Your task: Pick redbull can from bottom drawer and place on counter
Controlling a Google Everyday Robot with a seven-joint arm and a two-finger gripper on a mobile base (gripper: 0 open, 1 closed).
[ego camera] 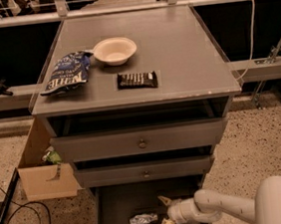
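Redbull can (143, 219) in bottom drawer (115, 206), just beside spread end effector (164, 214)

dim warm light from above, the gripper (164, 214) in the shadowed bottom drawer (121, 205) perhaps slightly blurred.
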